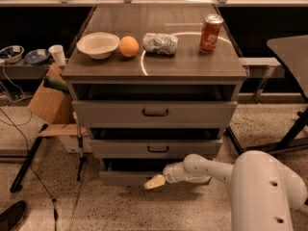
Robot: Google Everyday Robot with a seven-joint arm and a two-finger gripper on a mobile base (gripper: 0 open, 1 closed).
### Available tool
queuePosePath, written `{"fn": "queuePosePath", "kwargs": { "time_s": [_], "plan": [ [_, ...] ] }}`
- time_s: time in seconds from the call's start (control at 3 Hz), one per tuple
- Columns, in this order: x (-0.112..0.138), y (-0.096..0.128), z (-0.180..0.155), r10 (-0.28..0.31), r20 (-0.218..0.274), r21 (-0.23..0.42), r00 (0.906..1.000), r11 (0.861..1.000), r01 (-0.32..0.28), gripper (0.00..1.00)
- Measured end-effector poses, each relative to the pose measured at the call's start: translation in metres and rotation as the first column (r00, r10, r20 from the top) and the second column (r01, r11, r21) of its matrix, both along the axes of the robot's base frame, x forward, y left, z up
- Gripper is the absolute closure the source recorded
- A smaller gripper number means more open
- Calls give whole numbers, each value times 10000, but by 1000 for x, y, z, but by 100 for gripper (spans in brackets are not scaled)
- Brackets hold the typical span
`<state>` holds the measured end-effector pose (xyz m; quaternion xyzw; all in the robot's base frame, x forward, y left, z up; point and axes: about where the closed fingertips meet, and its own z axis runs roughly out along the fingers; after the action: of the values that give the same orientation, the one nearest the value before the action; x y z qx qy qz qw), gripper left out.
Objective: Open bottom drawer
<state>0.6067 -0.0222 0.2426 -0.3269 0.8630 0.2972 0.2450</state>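
The bottom drawer (122,177) is the narrowest grey front, lowest in the cabinet, pulled out slightly with a dark gap above it. Its handle is hidden behind my arm. My gripper (155,181) reaches in from the right, its pale fingertips right in front of the drawer's middle. The mid-sized drawer (157,148) and the widest top drawer (155,112) sit above, each with a black bar handle.
On the cabinet top (192,64) are a white bowl (97,44), an orange (128,46), a crumpled bag (160,43) and a red can (210,33). A cardboard box (52,102) and a black stand leg (26,162) are at the left. A dark table (291,47) stands right.
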Motion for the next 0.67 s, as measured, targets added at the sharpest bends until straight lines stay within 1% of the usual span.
{"fn": "queuePosePath", "kwargs": {
  "time_s": [0.67],
  "plan": [
    [32,3,-27,-300,-535,-25,9981,9996,299,0]
  ]
}}
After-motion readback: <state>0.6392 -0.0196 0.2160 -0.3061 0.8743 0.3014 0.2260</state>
